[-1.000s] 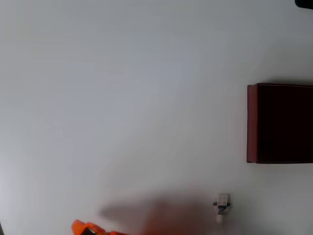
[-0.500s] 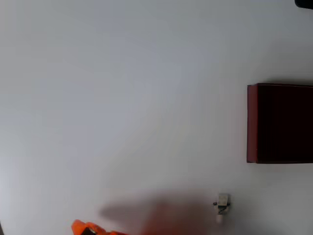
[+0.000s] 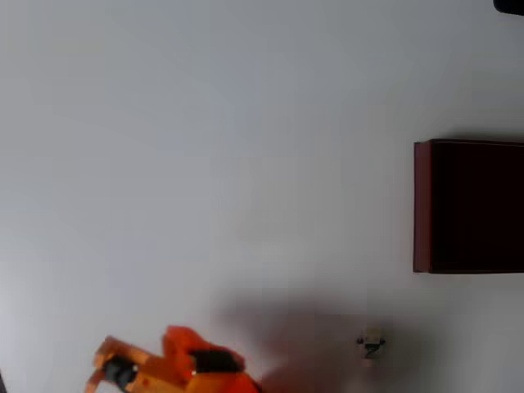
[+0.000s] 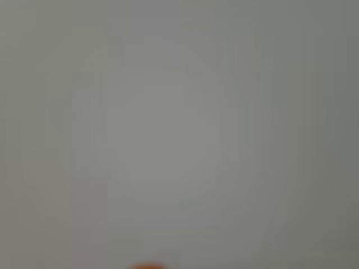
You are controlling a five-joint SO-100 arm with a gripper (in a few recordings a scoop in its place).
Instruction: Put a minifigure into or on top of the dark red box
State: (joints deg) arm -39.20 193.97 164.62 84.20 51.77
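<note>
Orange gripper (image 3: 176, 368) apart from tiny cream minifigure (image 3: 372, 343), rectangular maroon box (image 3: 468, 206).

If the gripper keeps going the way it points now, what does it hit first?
Hard to say: the orange gripper seems to point left in the overhead view, over bare table, away from the minifigure. The way looks free.

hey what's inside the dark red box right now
In the overhead view the dark red box shows only a near-black interior, with nothing visible in it. Its right part is cut off by the picture's edge. The minifigure lies on the white table, below the box.
</note>
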